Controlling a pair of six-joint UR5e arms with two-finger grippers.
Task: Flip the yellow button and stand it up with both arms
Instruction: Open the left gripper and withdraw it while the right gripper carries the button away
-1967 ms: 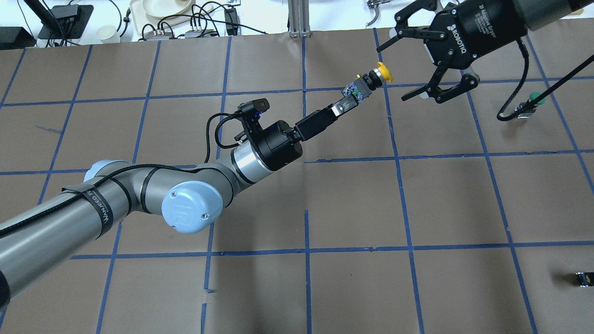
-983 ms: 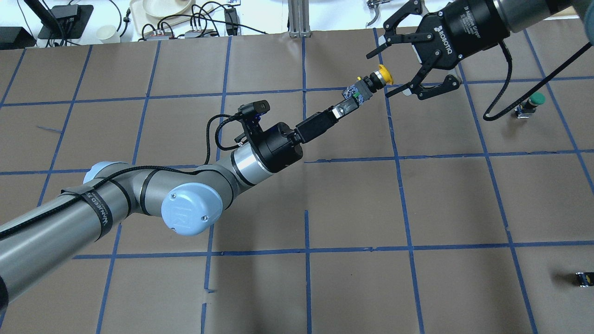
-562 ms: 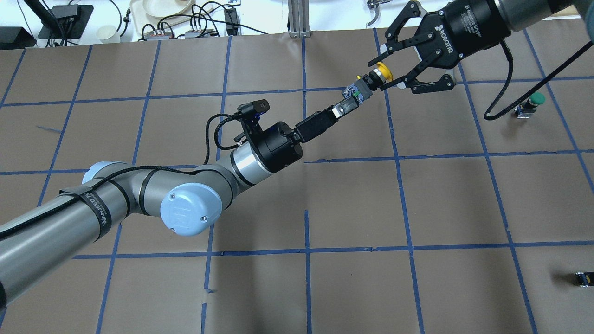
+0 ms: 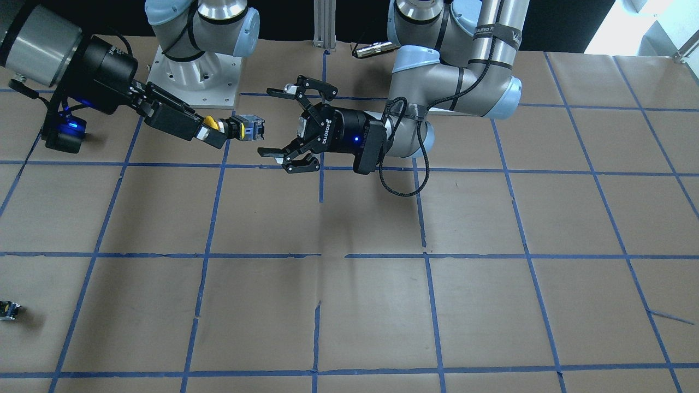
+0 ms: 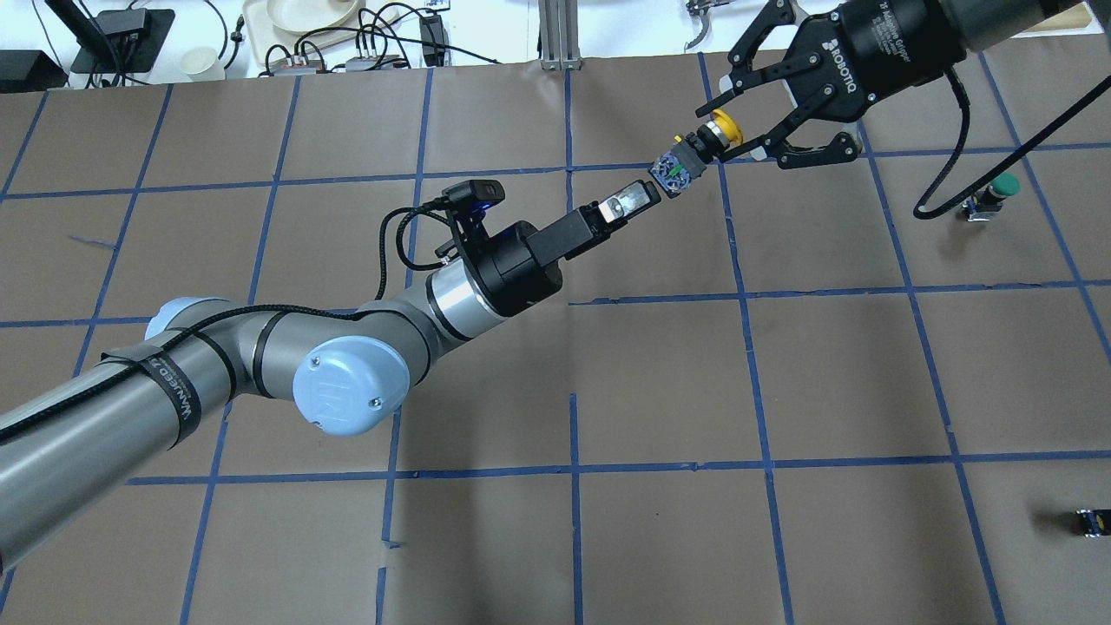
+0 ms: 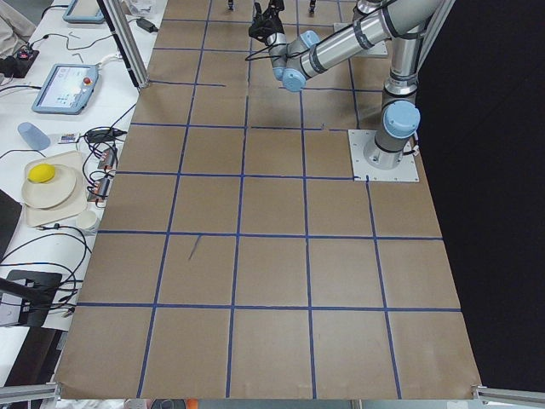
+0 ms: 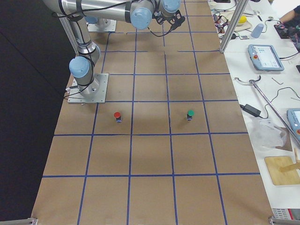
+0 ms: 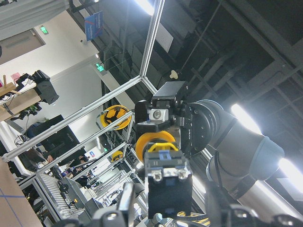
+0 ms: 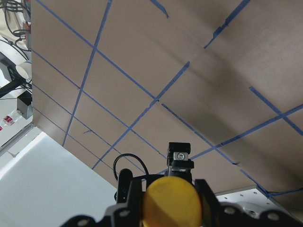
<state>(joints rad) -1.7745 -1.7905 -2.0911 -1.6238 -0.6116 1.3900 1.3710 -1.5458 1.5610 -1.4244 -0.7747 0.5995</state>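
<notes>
The yellow button hangs in the air over the far middle of the table, lying sideways, its grey base pointing at my left arm. My right gripper is shut on the yellow cap; in the front view its fingers clamp the cap. My left gripper is open and empty, a small gap short of the base; the front view shows its fingers spread wide. The left wrist view shows the base just ahead, and the right wrist view shows the cap.
A green-capped button stands at the right, under my right arm's hanging cable. A red-capped button stands nearer the robot's base. The red-capped button's base shows at the near right edge of the top view. Cables and dishes line the far edge.
My right gripper came in from the right and shut on the yellow cap. My left gripper, which held the button's base, has let go and drawn back a little.
</notes>
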